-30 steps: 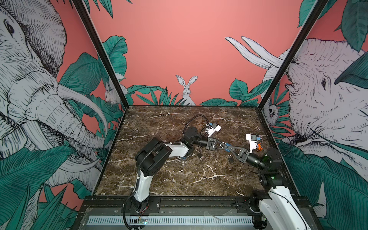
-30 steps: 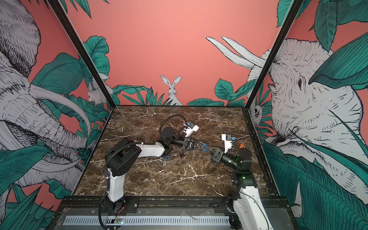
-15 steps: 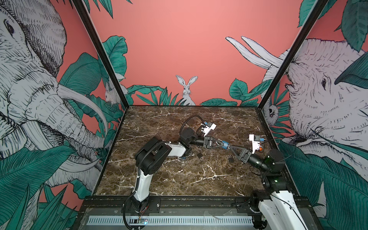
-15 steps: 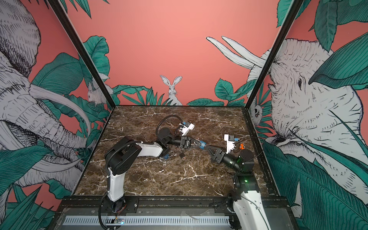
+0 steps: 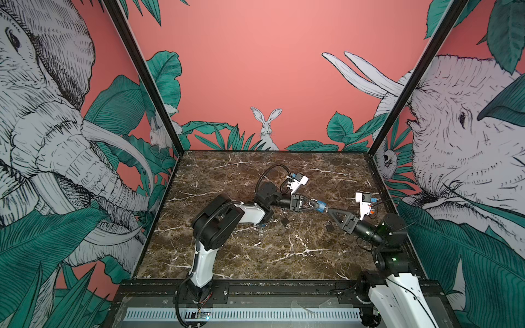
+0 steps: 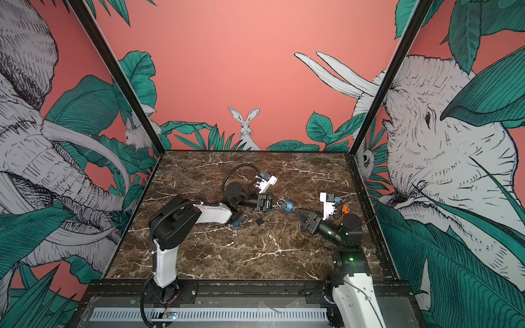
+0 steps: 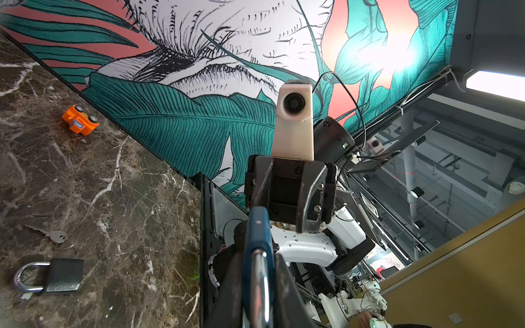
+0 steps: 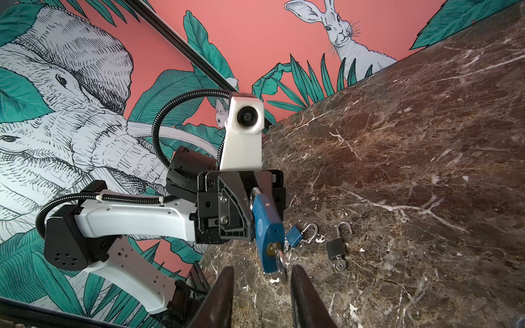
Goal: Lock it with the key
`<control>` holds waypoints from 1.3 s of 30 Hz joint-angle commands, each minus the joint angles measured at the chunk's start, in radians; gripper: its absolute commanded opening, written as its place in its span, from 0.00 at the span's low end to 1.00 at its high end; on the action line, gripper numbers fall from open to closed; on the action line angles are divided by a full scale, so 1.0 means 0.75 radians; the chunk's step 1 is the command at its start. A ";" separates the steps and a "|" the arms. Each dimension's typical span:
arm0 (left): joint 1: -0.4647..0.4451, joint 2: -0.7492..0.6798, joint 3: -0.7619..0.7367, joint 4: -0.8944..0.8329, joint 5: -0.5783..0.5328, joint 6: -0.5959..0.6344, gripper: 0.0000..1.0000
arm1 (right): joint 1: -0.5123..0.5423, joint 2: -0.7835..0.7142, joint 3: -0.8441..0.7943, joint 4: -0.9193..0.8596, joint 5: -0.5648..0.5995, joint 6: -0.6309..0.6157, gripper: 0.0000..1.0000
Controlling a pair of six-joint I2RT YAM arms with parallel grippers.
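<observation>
blue padlock (image 8: 268, 227), metal body, steel shackle, brass keyway: up off the table, in the air between my two grippers, about mid-table in both top views.

left gripper (image 5: 314, 205): jaws pinched on the blue padlock at the shackle end, keyway end sticking out toward my other arm. can't tell whether the shackle is latched, my fingers cover it.

silver key (image 8: 281, 262): sits in that keyway, slightly blurred.

right gripper (image 8: 260, 274): jaws spread, one finger on each side of the silver key. there's a gap on one side. the other finger is very close, contact not clear. not gripping it.

below, on the dark brown marble table (image 8: 397, 142):
- small blue padlock with open shackle (image 8: 294, 237), lying flat under my left wrist
- just beside it, black padlock with open shackle (image 8: 335, 248), a key with ring in its keyway
- nearer my right arm, second black padlock (image 7: 64, 275), lying flat, shackle looks closed
- loose silver key on a ring (image 7: 49, 234) near that one, not touching

further out: orange toy car (image 7: 80, 122) tipped on its side, wheels showing, near the foot of the right wall.

far end: pink back wall with white rabbit print (image 5: 266, 125).
</observation>
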 commanded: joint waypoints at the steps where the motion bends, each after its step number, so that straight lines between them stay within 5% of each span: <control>1: -0.002 -0.100 -0.008 0.094 0.023 -0.004 0.00 | -0.005 0.014 -0.002 0.106 0.000 0.021 0.29; 14: -0.018 -0.089 0.021 0.093 0.021 -0.026 0.00 | -0.005 0.080 0.007 0.214 -0.056 0.072 0.17; 39: -0.025 -0.021 0.089 0.094 0.015 -0.056 0.00 | -0.005 0.103 -0.027 0.229 -0.079 0.055 0.11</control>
